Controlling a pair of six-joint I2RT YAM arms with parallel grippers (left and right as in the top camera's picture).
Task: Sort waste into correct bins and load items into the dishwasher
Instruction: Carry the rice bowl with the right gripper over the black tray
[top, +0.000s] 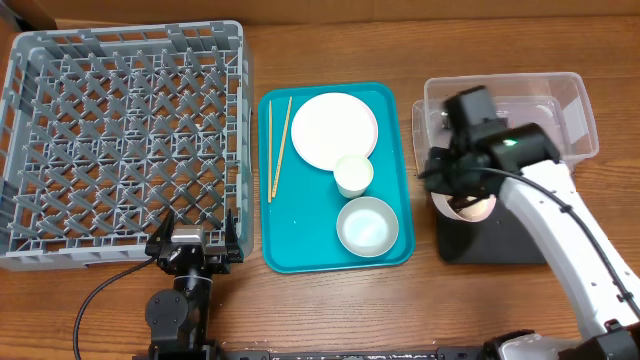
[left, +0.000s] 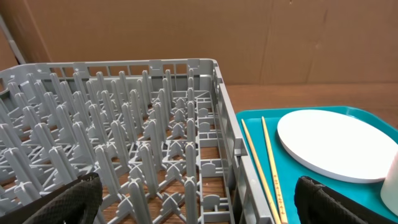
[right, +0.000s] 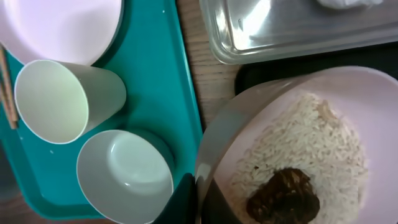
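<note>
My right gripper (top: 455, 195) is shut on the rim of a pale pink bowl (right: 298, 137). The bowl holds whitish rice grains (right: 311, 143) and a brown food lump (right: 283, 196), and hangs over the black tray (top: 495, 240). The clear tub (top: 575, 110) lies just beyond; a crumpled white bit (right: 348, 3) shows inside it. The teal tray (top: 300, 250) carries the chopsticks (top: 277, 145), the white plate (top: 330, 128), the white cup (top: 353, 175) and the pale bluish bowl (top: 367, 226). The grey dish rack (top: 120, 140) is at the left. My left gripper (left: 202, 208) is open at its front right corner. The red wrapper is out of view.
The rack's upright pegs (left: 124, 124) and right wall (left: 227, 137) stand right in front of the left gripper. The teal tray's edge (left: 249, 118) lies close beside the rack. A brown cardboard wall (left: 186, 31) stands behind the table.
</note>
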